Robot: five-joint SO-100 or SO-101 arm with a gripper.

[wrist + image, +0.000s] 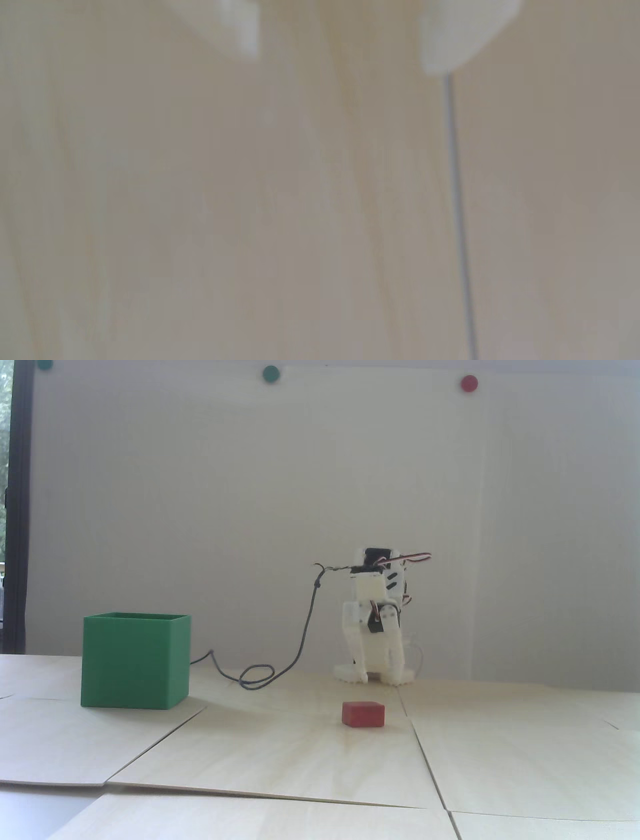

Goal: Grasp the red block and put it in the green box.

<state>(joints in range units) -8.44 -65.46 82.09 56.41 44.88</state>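
Arm: folded low at the back of the bench (500,740), tucked over its base in the fixed view, with no part reaching toward either object.
Fingers: the fingers (341,59) stand apart in the wrist view, 2 pale tips at the top edge with bare wood between them; they hold nothing.
Block: the red block (363,714) lies flat on the bench in front of the arm, well apart from it, near a seam between 2 wood panels.
Box: the green box (135,660) stands upright and open-topped at the left of the fixed view, well apart from the block.
Cable: a dark cable (305,630) hangs from the arm and loops on the bench between box and arm.
Risk, grasp: the block is low and wide, so a descent that lands off-centre would likely push it along the smooth wood instead of closing on it.
Risk, sight: the wrist view is blurred and shows no block, so alignment may rest on the fixed view alone.
Risk, carry: the box is tall; a low swing could strike its wall and shift it.
Risk, snag: the loose loop could catch as the arm swings left.
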